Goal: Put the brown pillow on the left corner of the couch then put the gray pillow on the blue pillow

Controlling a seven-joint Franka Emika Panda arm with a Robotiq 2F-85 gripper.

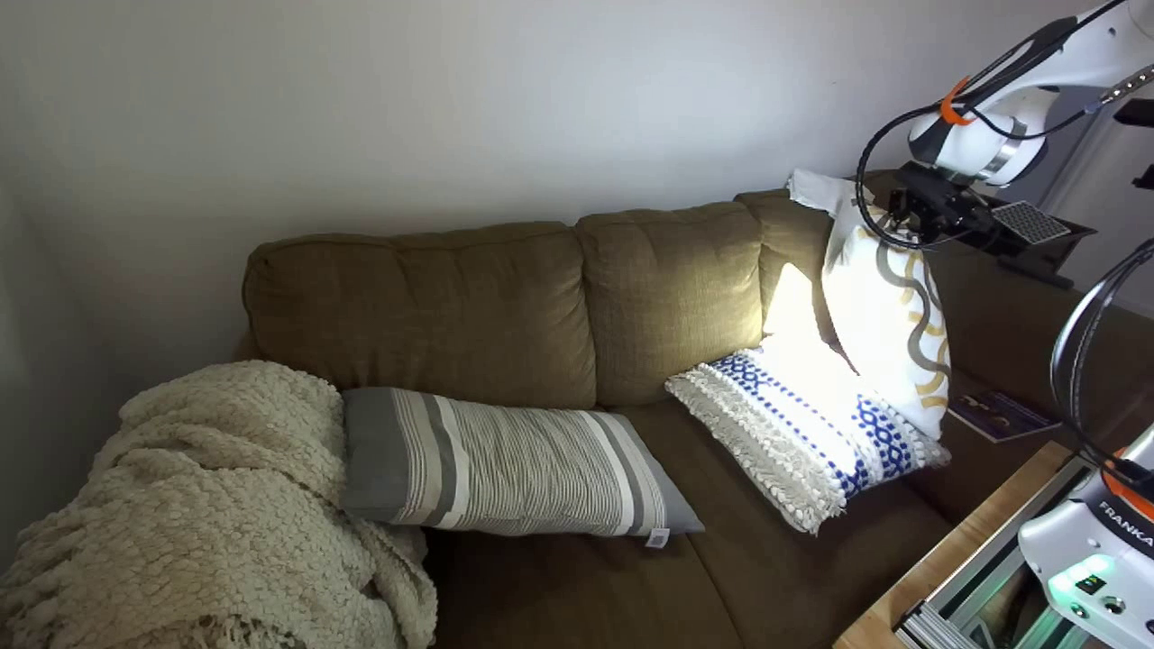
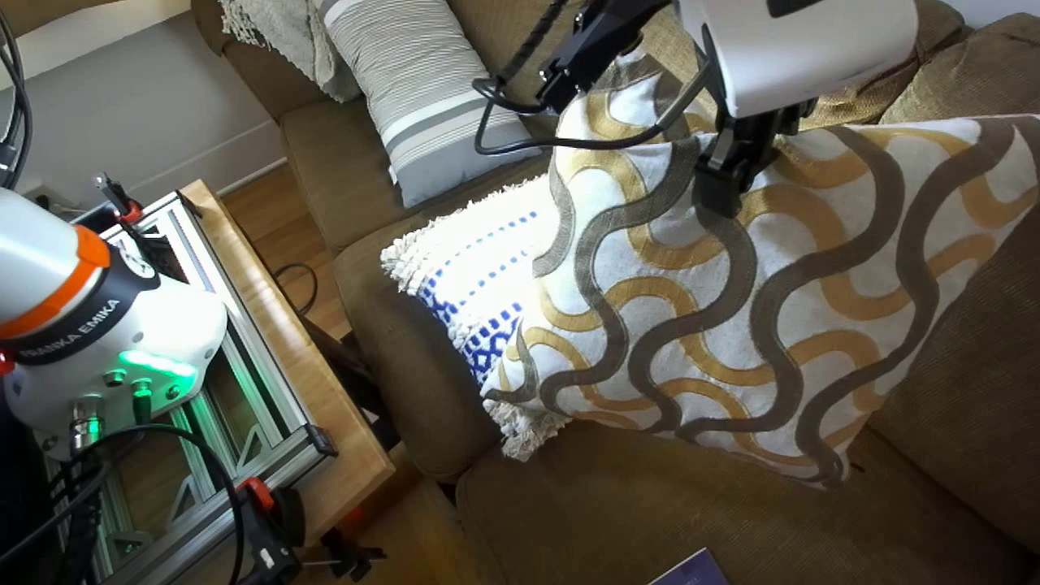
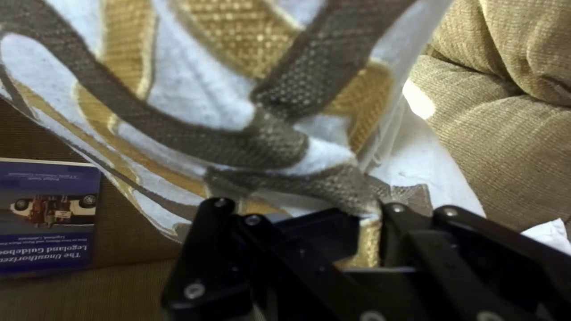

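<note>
Pincer (image 2: 719,187): clamped on brown wave-pattern pillow's (image 2: 756,309) upper edge.
Brown wave-pattern pillow: tilted, overlapping blue knit pillow (image 1: 784,424) in both exterior views; contact unclear; gripped, not yet placed.
Couch corner (image 1: 792,302): behind blue knit pillow; likely release spot.
Striped gray pillow (image 1: 523,464): apart from blue knit pillow, yet to stack.
Seat edge (image 2: 398,357): near blue knit pillow, tight.
Legoland guidebook (image 3: 47,218): beyond blue knit pillow, roomier there.
</note>
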